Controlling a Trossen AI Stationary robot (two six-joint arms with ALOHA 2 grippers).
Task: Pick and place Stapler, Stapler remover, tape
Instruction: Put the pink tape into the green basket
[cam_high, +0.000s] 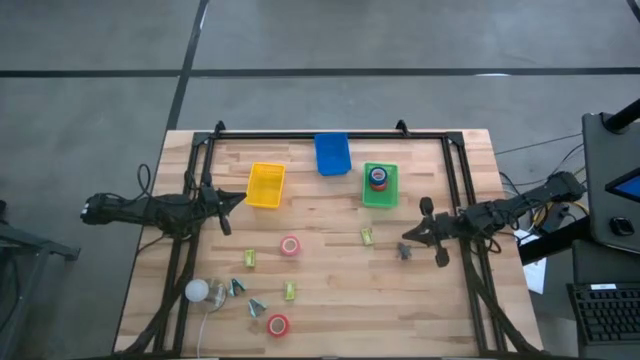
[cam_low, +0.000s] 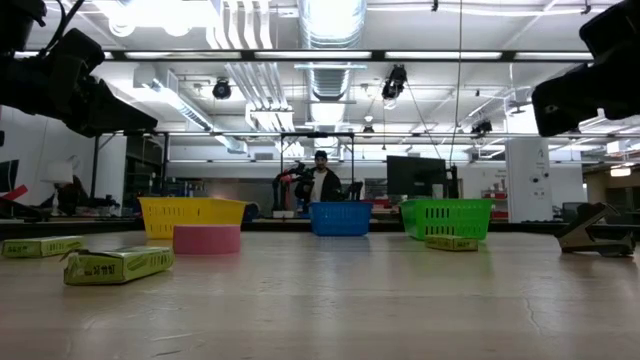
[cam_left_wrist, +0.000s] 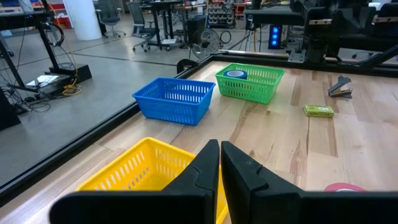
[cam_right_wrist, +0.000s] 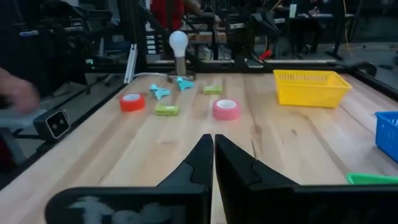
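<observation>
Two red tape rolls lie flat on the table, one mid-table (cam_high: 290, 246) and one near the near edge (cam_high: 278, 324). A blue roll sits on a red one inside the green tray (cam_high: 378, 178). The dark stapler (cam_high: 405, 250) rests on the table right of centre. Two teal staple removers (cam_high: 237, 287) (cam_high: 256, 306) lie near the left front. My left gripper (cam_high: 230, 199) hovers shut beside the yellow tray (cam_high: 266, 185). My right gripper (cam_high: 408, 236) hovers shut just beyond the stapler, touching nothing.
A blue tray (cam_high: 332, 153) stands at the far edge. Small yellow-green staple boxes lie about (cam_high: 249, 259) (cam_high: 289, 290) (cam_high: 367, 236). A white light bulb (cam_high: 196, 291) stands at the left front. A black frame (cam_high: 330, 135) runs around the table. A person stands far behind (cam_low: 321, 180).
</observation>
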